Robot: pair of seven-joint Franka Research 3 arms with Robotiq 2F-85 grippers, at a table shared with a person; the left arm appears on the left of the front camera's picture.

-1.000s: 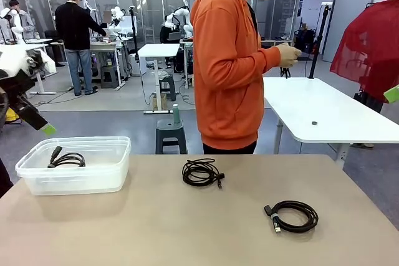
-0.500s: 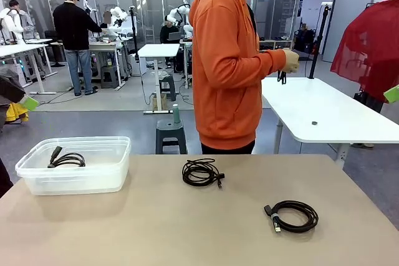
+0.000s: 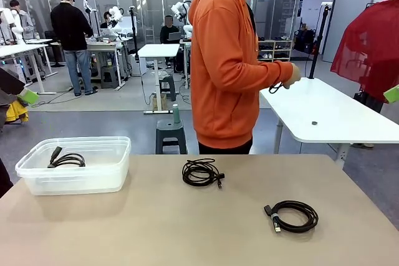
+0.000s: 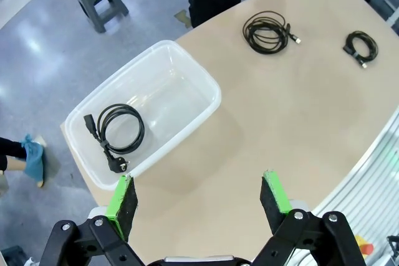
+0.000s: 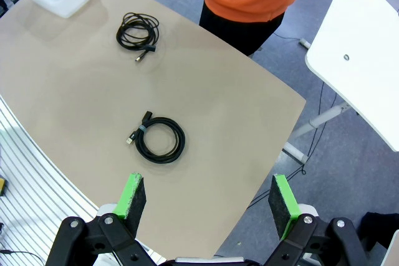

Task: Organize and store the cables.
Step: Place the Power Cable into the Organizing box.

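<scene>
The left claw (image 4: 198, 199) hangs high above the table with its jaws spread wide and nothing between them. In its wrist view the green pads (image 4: 122, 204) rise from the bottom edge, and the black linkage below them is cut off by the frame. Beneath it, at the left end of the tan table (image 4: 268, 129), stands a clear plastic tub (image 4: 209, 88). The first cable (image 4: 118, 130) lies coiled on the tub's floor toward one end, with a plug showing at each side of the coil. The right claw (image 5: 206, 196) is likewise released and empty, high over the table's right part. Below it the second cable (image 5: 159, 139) lies flat on the tabletop as a tight coil. Something pale sits near its plugs, too small to make out. The third cable (image 5: 137, 31), a looser coil, lies near the middle toward the far edge, well apart from the tub and from the second cable. In the front view one green fingertip of each claw pokes in at its own side of the picture, and the rest is out of frame. A person in an orange hoodie (image 3: 227, 60) stands at the far side, turned toward a white table (image 3: 324, 113) behind. One hand (image 3: 288, 78) holds something thin and dark that is too small to tell.
</scene>
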